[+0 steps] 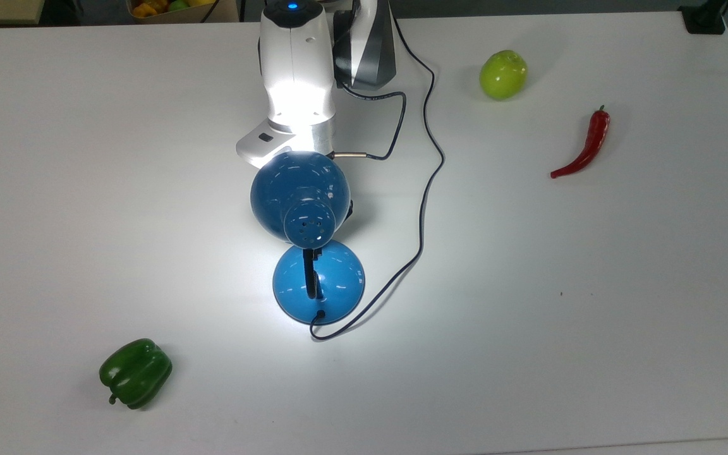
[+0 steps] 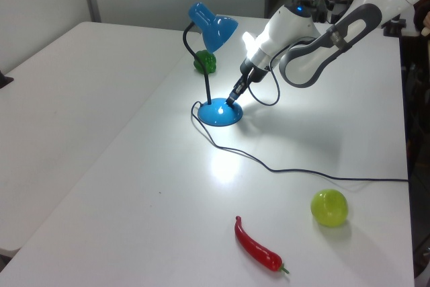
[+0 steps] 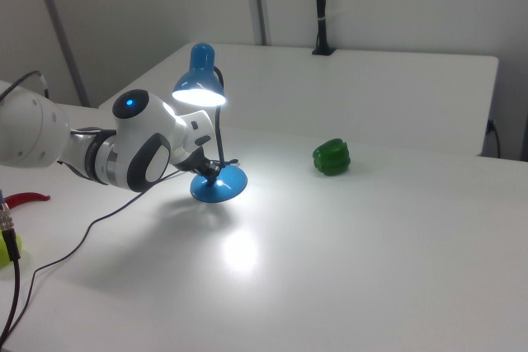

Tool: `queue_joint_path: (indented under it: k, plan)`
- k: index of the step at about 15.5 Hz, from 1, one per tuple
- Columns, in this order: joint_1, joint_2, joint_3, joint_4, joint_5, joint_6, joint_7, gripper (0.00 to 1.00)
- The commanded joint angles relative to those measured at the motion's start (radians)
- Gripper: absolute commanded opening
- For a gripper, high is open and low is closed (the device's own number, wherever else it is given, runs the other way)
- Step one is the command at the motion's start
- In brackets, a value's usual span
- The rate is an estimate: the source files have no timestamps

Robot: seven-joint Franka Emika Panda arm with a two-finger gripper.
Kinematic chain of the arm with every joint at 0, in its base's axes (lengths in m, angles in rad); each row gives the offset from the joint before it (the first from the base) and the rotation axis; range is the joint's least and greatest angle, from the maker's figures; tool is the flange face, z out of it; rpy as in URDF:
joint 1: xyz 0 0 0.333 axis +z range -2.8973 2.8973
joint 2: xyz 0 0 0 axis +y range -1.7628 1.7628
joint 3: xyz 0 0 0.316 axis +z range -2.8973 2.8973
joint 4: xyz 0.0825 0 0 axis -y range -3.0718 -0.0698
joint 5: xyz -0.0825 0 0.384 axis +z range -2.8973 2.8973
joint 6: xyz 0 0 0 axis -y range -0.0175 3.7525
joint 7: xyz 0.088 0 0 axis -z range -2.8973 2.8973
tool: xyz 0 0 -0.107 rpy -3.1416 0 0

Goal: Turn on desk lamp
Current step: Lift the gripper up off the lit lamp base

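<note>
Left view: gripper tip on lit desk lamp base; finger gap unclear.

No readable text, labels, brands, numbers or signs anywhere.

Glossy lamp and arm on a matt white table

The glossy blue metal desk lamp mirrors highlights on its dome and round base; its thin black cord looks rubbery and dull. The smooth matt white table scatters the glow. The robot arm's white plastic shell shines, above a brushed metal collar. The green bell pepper, red chilli and green apple look waxy-smooth.
</note>
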Motion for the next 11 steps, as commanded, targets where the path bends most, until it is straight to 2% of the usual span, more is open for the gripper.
queue_joint_path:
  k: [1,7,11]
  plan:
    - [0.002,0.000,-0.004,-0.005,-0.013,0.012,0.003,0.00]
    - [0.002,-0.107,-0.004,-0.082,-0.011,-0.068,0.007,0.00]
    - [0.007,-0.170,-0.004,-0.077,-0.013,-0.298,0.006,0.00]
